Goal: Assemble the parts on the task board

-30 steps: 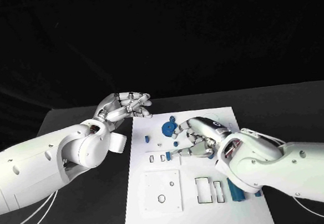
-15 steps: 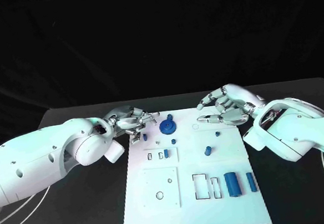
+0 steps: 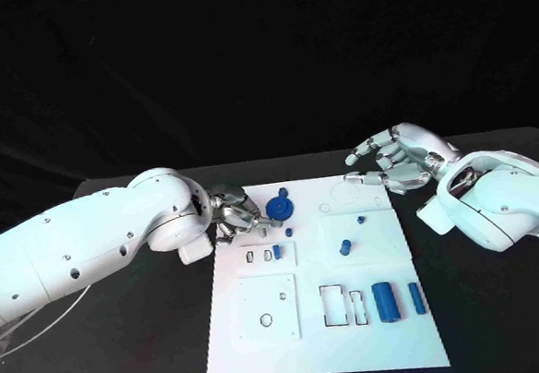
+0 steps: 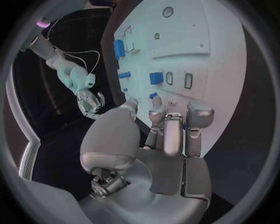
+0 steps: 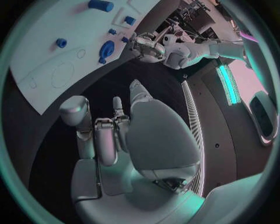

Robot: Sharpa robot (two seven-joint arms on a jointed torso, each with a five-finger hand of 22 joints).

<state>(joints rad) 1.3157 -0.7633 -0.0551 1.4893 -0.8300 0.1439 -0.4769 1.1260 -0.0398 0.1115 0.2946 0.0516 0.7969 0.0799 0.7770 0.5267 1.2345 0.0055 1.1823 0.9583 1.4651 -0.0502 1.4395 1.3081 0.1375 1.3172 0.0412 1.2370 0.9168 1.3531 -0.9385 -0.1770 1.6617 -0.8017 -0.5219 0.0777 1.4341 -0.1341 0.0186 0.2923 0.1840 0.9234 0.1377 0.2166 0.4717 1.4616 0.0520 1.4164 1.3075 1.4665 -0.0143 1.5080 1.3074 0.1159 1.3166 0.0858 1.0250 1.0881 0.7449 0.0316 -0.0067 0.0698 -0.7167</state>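
The task board (image 3: pixel 368 322) lay flat in the middle of the black bench (image 3: pixel 130 354), and the assembly looked only partly done. Near the board's far edge sat a round blue disc part (image 3: pixel 278 209), and just beside it toward the robot a few small blue pegs (image 3: pixel 288 232) stood or lay on the white surface. A further small blue piece (image 3: pixel 344 249) rested near the board's middle. In the nearer half, two blue bars (image 3: pixel 387 301) lay side by side at the right, next to two outlined rectangular slots (image 3: pixel 336 307) that appeared unfilled. A raised square plate with a small oval hole (image 3: pixel 267 307) also looked open, as did a faint circular outline (image 3: pixel 346 200) near the far right corner. Judged from this, several seats had yet to receive parts.

The left hand (image 3: pixel 237 219) hovered low over the board's far left corner, its fingers (image 4: pixel 168 133) drawn fairly close together and pointing at the small pegs there; whether they pinched anything could not be told from the views. The right hand (image 3: pixel 396 163) was raised beyond the board's far right corner, fingers (image 5: pixel 105 135) loosely curled, apart and holding nothing.

The likely remaining work was seating the loose bars and pegs into their outlined slots and holes.
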